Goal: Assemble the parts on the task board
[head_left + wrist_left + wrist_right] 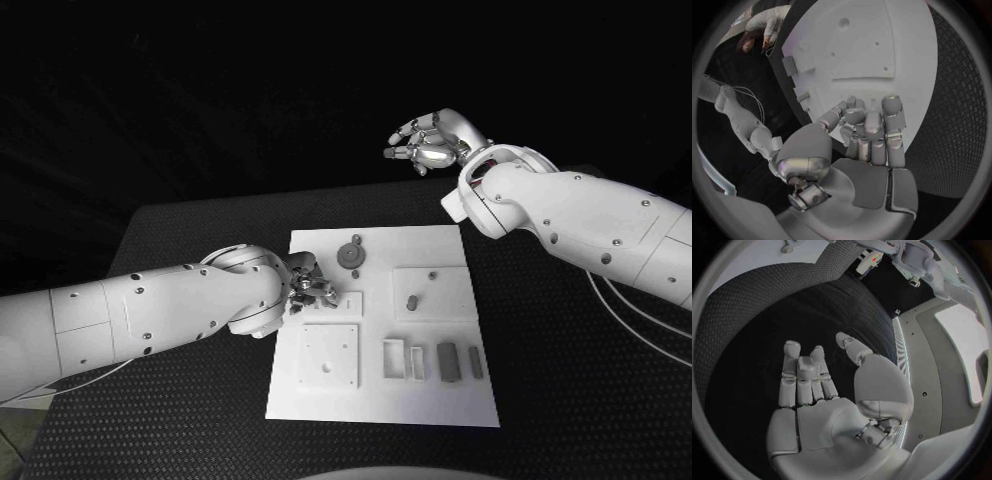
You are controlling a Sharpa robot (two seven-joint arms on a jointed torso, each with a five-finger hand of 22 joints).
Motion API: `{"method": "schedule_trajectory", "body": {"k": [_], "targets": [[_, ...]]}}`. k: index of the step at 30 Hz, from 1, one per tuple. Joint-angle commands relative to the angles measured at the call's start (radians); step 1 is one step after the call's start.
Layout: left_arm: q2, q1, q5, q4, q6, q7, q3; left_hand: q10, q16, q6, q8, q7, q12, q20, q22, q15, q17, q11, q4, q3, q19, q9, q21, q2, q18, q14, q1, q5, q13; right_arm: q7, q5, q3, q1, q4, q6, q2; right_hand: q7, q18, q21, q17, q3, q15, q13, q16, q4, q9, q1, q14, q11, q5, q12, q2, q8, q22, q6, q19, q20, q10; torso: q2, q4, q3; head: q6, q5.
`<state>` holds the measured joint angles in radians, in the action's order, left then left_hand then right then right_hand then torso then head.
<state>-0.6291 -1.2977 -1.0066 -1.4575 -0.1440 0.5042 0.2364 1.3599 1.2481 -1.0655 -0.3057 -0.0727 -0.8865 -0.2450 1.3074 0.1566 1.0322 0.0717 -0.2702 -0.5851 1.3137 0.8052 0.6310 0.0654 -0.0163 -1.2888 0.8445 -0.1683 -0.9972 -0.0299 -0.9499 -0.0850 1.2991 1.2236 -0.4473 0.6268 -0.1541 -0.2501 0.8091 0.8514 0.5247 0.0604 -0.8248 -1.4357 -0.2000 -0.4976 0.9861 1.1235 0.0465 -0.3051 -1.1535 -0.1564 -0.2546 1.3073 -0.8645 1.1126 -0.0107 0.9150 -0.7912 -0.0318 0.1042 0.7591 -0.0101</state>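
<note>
The white task board [382,395] lies in the middle of the black table. On it are a round grey part [351,255], a small grey peg [413,300] in a square plate, and two upright grey bars [447,362] near the front. My left hand [306,290] hangs over the board's left edge beside a small recess. In the left wrist view its fingers [870,125] curl in above the board [879,45]; whether a part sits between them is hidden. My right hand [433,140] is raised beyond the board's far edge, with its fingers [804,375] half curled and holding nothing.
A raised square plate [329,355] with holes takes up the board's front left, with pale slotted holders [394,360] beside it. The table's black mat [577,400] stretches out to the right of the board. A cable [635,310] hangs under my right arm.
</note>
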Motion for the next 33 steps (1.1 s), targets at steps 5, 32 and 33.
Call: {"method": "schedule_trajectory", "body": {"k": [5,32,33], "targets": [[0.013,0.006,-0.001,-0.009,0.020,-0.014,0.002,-0.026,0.012,-0.151,0.000,0.070,-0.008,-0.032,0.020,0.049,-0.007,0.036,0.013,0.000,0.031,0.004,0.004,-0.013,-0.031,0.042,-0.002,0.023,0.004,-0.004,0.002,-0.001,0.000,0.000,0.014,-0.001,-0.005,-0.012,-0.006,0.002,0.000,0.001,-0.001,0.006,-0.007,0.001,-0.004,-0.006,0.001,-0.004,-0.005,0.008,0.005,0.019,0.000,-0.006,0.000,-0.004,0.000,0.0003,-0.0002,0.001,-0.001],[0.019,0.009,-0.011,-0.014,0.017,-0.019,0.002,-0.020,0.027,-0.165,0.005,0.076,-0.017,-0.031,0.018,0.053,-0.023,0.039,0.038,0.011,0.036,0.010,0.006,-0.054,-0.030,0.041,-0.011,0.076,0.012,-0.003,0.003,-0.001,-0.002,-0.005,0.018,-0.003,-0.005,-0.012,-0.006,0.002,0.000,0.000,-0.001,0.006,-0.008,0.002,-0.006,-0.006,0.001,-0.004,-0.005,0.008,0.006,0.019,0.000,-0.006,0.000,-0.005,0.000,0.0000,-0.0008,0.002,-0.003],[0.019,0.009,-0.011,-0.014,0.017,-0.019,0.002,-0.021,0.029,-0.165,0.006,0.075,-0.017,-0.031,0.018,0.053,-0.026,0.040,0.046,0.014,0.036,0.010,0.005,-0.065,-0.030,0.042,-0.016,0.097,0.014,-0.003,0.003,-0.001,-0.002,-0.005,0.018,-0.004,-0.005,-0.012,-0.006,0.002,0.000,0.000,-0.001,0.006,-0.008,0.002,-0.006,-0.007,0.001,-0.004,-0.005,0.008,0.006,0.019,0.000,-0.006,0.000,-0.005,0.000,0.0000,-0.0008,0.002,-0.003]]}}
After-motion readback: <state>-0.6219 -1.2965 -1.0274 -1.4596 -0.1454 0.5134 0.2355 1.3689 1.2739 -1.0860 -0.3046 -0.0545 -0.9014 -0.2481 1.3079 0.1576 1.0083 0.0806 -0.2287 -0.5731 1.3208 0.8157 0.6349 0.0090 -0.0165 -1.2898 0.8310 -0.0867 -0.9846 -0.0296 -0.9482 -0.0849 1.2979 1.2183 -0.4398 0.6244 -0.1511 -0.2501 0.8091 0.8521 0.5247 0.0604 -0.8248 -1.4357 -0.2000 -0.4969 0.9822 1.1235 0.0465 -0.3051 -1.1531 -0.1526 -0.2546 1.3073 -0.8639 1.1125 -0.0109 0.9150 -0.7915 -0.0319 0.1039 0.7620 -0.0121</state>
